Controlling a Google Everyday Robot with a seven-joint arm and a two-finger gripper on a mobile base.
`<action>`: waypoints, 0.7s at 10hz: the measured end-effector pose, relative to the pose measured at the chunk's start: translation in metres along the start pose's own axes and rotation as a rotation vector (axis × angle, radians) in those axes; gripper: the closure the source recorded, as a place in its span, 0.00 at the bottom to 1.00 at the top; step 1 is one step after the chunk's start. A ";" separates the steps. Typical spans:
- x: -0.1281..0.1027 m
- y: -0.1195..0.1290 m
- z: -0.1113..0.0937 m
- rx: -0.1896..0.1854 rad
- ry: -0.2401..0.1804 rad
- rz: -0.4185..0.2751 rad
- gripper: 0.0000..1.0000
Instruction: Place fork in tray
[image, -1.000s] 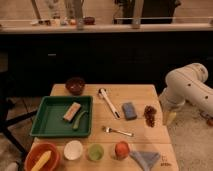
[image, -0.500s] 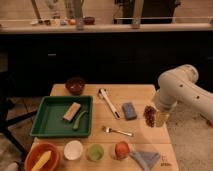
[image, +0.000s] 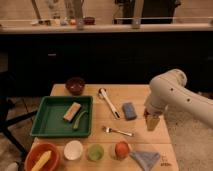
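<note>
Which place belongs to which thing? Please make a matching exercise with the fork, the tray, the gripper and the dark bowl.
Things:
1. fork
2. tray
3. gripper
4. dark bowl

Places:
A. at the far edge of the table
B. well above the right side, open
C. on the left half
D. lying on bare wood, near the front middle

Pairs: 1-D, 2-C, 3-B, 4-A

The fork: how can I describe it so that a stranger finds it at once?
On the wooden table, look just right of the green tray, in the front half. The fork lies there, left of the pincer near the right edge; it is slim, all silver, shorter than the white-handled utensil behind it.
</note>
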 end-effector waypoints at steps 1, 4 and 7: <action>-0.004 0.003 0.005 0.002 -0.011 0.002 0.20; -0.018 0.013 0.025 -0.001 -0.041 0.013 0.20; -0.037 0.017 0.058 -0.018 -0.062 -0.010 0.20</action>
